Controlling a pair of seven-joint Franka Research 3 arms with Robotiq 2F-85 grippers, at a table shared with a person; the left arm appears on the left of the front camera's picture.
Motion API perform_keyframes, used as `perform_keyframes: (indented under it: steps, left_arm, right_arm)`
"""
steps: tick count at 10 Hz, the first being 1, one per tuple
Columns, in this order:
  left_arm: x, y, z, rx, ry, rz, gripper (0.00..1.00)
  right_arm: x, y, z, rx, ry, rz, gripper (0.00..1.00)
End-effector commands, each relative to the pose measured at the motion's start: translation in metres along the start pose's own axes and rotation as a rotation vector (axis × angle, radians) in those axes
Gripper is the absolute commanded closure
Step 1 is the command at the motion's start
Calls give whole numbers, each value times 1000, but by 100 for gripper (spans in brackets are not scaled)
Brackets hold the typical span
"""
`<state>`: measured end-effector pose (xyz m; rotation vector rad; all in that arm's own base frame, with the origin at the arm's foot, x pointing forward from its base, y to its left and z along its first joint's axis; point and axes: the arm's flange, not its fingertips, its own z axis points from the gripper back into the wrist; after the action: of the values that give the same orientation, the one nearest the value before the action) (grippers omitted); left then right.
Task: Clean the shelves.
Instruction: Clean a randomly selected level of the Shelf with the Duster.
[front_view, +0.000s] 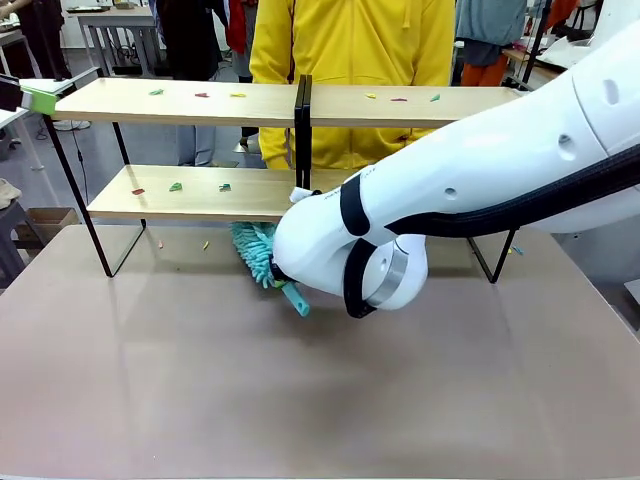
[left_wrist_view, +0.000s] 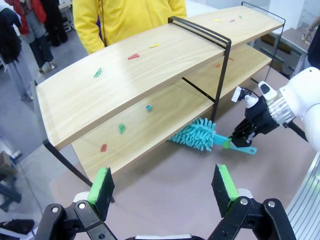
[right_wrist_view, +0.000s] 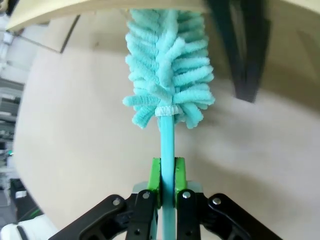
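Note:
The shelves (front_view: 200, 102) stand across the far half of the table: two light wood boards on a thin black frame with a black centre post (front_view: 303, 130). Small coloured scraps (front_view: 176, 186) lie on both boards. A teal fluffy duster (left_wrist_view: 195, 135) points under the lower board (left_wrist_view: 150, 125) beside the centre post, its head low over the tabletop. My right gripper (right_wrist_view: 167, 175) is shut on the duster's handle (right_wrist_view: 167, 145); from the front its white wrist hides the fingers. My left gripper (left_wrist_view: 163, 185) hangs open and empty, high at the left, facing the shelves.
A person in a yellow hoodie (front_view: 350, 40) stands right behind the shelves. Two small scraps (front_view: 206, 244) lie on the grey-brown tabletop (front_view: 300, 400) under the left half. My right arm (front_view: 500, 170) crosses in front of the right half of the shelves.

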<state>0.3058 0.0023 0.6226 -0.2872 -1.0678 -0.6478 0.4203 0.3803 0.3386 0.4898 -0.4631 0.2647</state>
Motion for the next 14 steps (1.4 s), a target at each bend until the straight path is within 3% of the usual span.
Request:
perform_keyframes:
  steps: [1,7,14]
  left_arm:
    - [0,-1,1,8,12,6,0]
    - [0,-1,1,8,12,6,0]
    - [0,-1,1,8,12,6,0]
  right_arm:
    - [23,26,-6,-2,28,-2,88]
    - [27,38,-28,13,88,27,88]
    - [39,57,-55,155,198,29,88]
